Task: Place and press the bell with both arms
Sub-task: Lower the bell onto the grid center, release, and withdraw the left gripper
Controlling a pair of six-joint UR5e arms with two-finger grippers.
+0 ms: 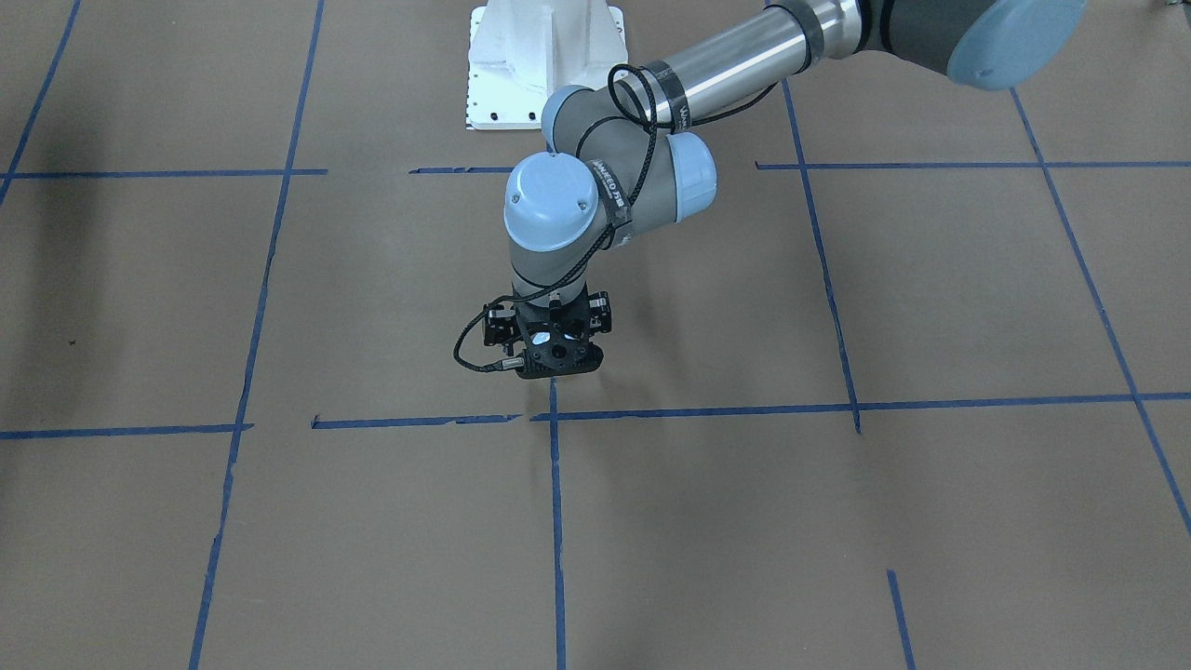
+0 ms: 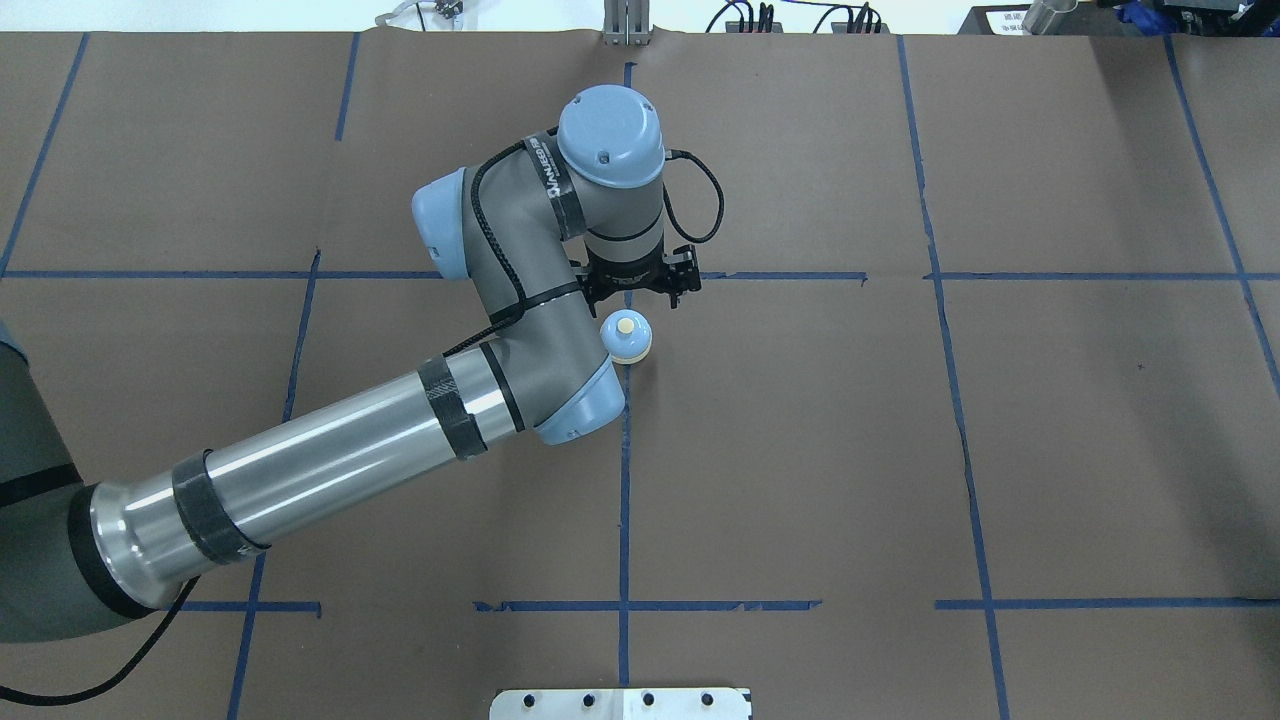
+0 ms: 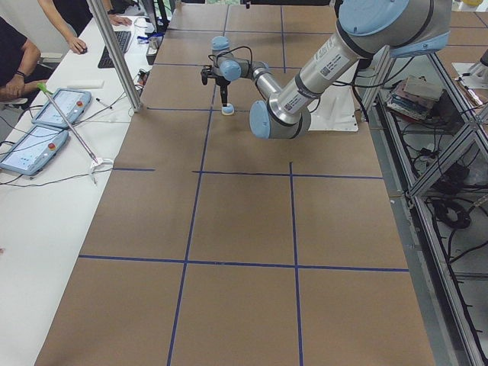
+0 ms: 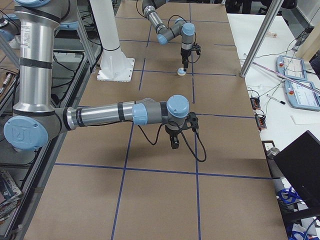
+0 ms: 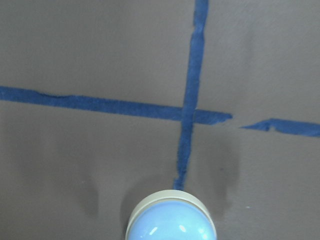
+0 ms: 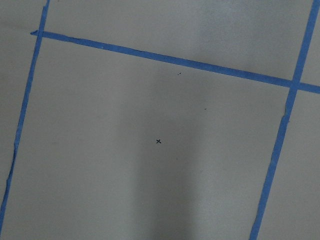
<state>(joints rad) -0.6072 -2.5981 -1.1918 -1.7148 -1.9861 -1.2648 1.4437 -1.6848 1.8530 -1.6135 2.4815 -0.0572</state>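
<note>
The light-blue bell (image 2: 627,337) with its cream button stands on the brown table paper beside a blue tape crossing. It also shows at the bottom edge of the left wrist view (image 5: 171,220). My left gripper (image 2: 640,283) points straight down, directly over the bell. In the exterior right view its fingertips (image 4: 183,66) are just above the bell (image 4: 182,72). I cannot tell whether its jaws are open or shut. My right gripper (image 4: 174,145) shows only in the exterior right view, well above bare paper far from the bell. Its state cannot be told.
The white arm pedestal (image 1: 544,56) stands at the robot side of the table. Blue tape lines (image 2: 625,500) grid the brown paper. Operators, tablets (image 3: 61,107) and a metal post (image 3: 114,53) are along the far table edge.
</note>
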